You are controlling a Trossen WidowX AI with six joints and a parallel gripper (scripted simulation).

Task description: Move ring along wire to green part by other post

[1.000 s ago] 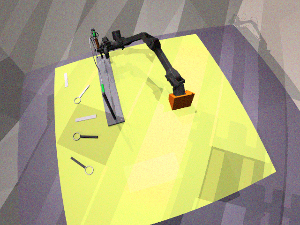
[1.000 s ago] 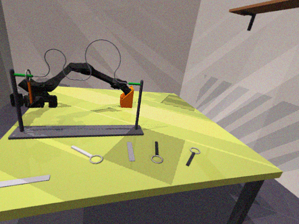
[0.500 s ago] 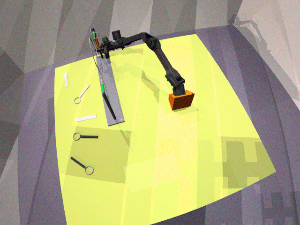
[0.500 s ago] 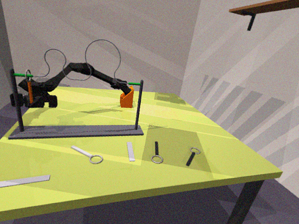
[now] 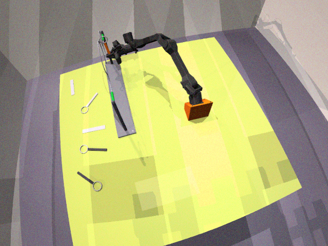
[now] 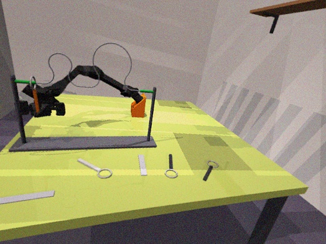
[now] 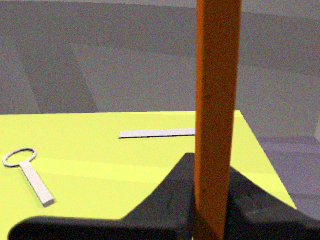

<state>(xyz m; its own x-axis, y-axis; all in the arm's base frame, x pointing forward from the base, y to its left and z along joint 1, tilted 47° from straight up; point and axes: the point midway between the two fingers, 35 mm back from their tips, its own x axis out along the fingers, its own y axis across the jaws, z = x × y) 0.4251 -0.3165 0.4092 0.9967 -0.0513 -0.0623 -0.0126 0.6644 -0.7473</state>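
Pincer [image 5: 108,55] [image 6: 36,111] [image 7: 198,161] clenched on handle [image 5: 106,48] [image 6: 36,100] [image 7: 216,100], whose long axis runs up, slightly tilted, to ring [image 5: 104,39] [image 6: 30,81] around near-post green [image 5: 102,36] [image 6: 23,81].

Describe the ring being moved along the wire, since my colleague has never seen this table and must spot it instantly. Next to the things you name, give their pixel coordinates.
On the yellow-green table [image 5: 175,148] [image 6: 175,197] stands a long grey base [image 5: 124,105] [image 6: 87,143] with two posts. At the post farther from the orange block [image 5: 199,111] [image 6: 138,109], the ring [image 6: 31,81] encircles green wire. Only its handle [image 5: 106,48] [image 6: 36,101] [image 7: 217,100] is orange.
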